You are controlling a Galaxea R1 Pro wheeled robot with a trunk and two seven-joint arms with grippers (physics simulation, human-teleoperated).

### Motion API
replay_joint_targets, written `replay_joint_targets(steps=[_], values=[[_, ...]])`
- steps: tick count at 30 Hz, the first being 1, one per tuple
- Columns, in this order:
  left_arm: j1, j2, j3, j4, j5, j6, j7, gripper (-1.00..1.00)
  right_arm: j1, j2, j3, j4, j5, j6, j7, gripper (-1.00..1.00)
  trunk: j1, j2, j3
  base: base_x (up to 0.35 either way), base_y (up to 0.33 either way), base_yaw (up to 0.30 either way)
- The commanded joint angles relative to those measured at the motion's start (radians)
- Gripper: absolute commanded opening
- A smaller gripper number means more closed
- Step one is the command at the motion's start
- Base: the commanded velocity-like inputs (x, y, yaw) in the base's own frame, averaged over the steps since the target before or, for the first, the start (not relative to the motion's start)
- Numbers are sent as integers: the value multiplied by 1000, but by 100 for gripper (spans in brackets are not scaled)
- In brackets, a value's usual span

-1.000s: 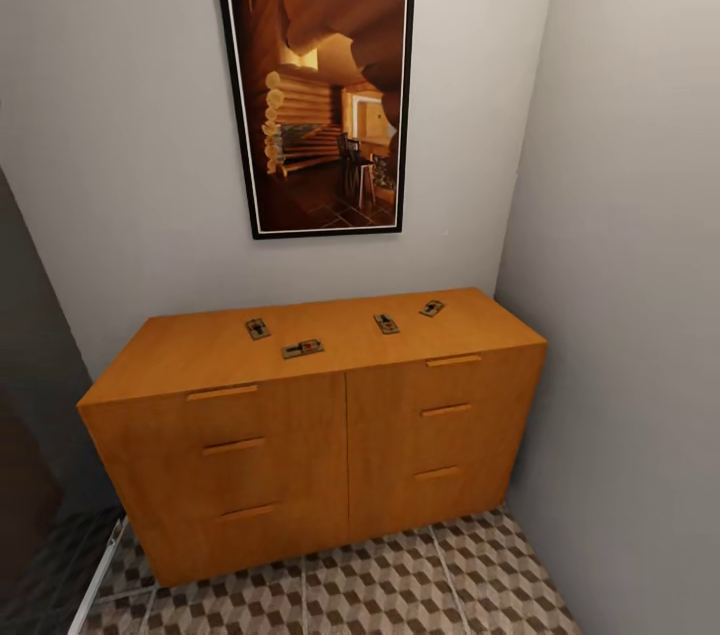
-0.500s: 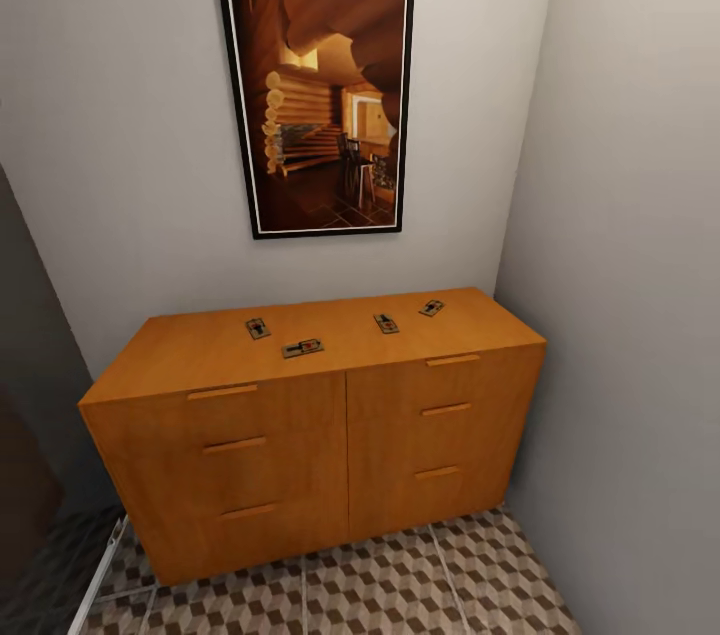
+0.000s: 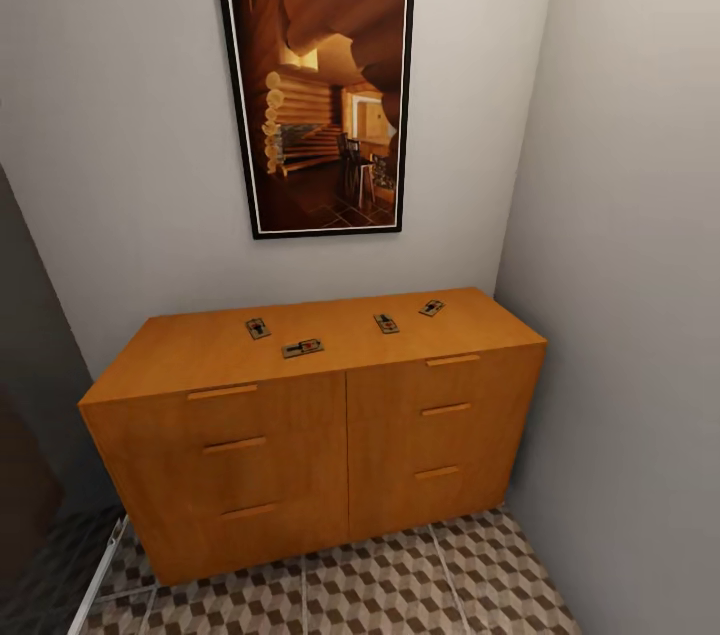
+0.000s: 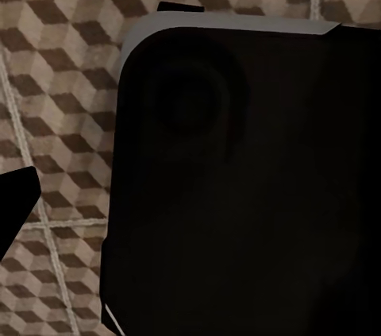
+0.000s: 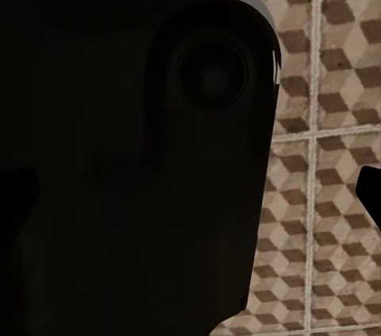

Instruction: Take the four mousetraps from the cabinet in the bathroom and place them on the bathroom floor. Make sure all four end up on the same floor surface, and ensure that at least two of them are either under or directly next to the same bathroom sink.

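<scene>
Inspector: Report the storage unit and anything it carries.

Recorder: The wide, low orange-brown wooden cabinet with six drawers (image 3: pixel 330 435) stands against the grey back wall, its right end close to the side wall. All six drawers are closed. Four small flat brown wooden mousetraps with dark metal parts lie on the cabinet's top: the first mousetrap (image 3: pixel 258 328) towards the cabinet's left, the second mousetrap (image 3: pixel 302 348) just beside it and nearer the cabinet's front edge, the third mousetrap (image 3: pixel 386 323) right of the cabinet's centre, and the fourth mousetrap (image 3: pixel 432 308) near it, towards the cabinet's back right. None touches another.

Inspector: Surroundings?

Recorder: A black-framed picture of a log interior (image 3: pixel 315 95) hangs on the wall above the cabinet. The bathroom floor of square tiles patterned with brown, beige and white cubes (image 3: pixel 400 585) runs in front of the cabinet.

Inspector: The arms?

Recorder: Both wrist views look down on the tiled floor past a large black rounded body of the robot (image 4: pixel 246 185). A dark fingertip of the left gripper (image 4: pixel 16 201) shows at one edge of its view, and a dark tip of the right gripper (image 5: pixel 371 189) likewise. Whether either gripper's fingers are apart or together cannot be told.
</scene>
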Motion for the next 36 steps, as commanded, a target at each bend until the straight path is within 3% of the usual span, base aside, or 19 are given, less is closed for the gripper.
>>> replay_joint_targets(steps=[1,17,24,27,30,31,36], values=[[0,0,0,0,9,-2,0,100,-1,0,1,1,7,-3,-1,100,0,0,-1,0,0,0],[0,-4,-2,-3,16,-5,5,100,-1,-1,1,1,5,6,-4,100,0,0,-1,0,0,0],[-1,-49,-9,-82,7,25,5,100,0,-14,0,-18,8,22,-20,100,0,0,-1,0,0,0],[-1,-75,-13,-153,-2,85,5,100,0,-29,-1,-67,9,40,-23,100,0,0,-1,0,0,0],[-1,-98,-15,-257,-19,186,5,100,1,-43,-2,-159,10,85,-24,100,0,0,-1,0,0,0],[-1,-109,-16,-342,-34,269,4,100,1,-50,-2,-235,9,138,-23,100,0,0,-1,0,0,0],[-1,-126,-17,-578,-66,473,3,100,2,-72,-9,-451,3,332,-15,100,0,0,-1,0,0,0]])
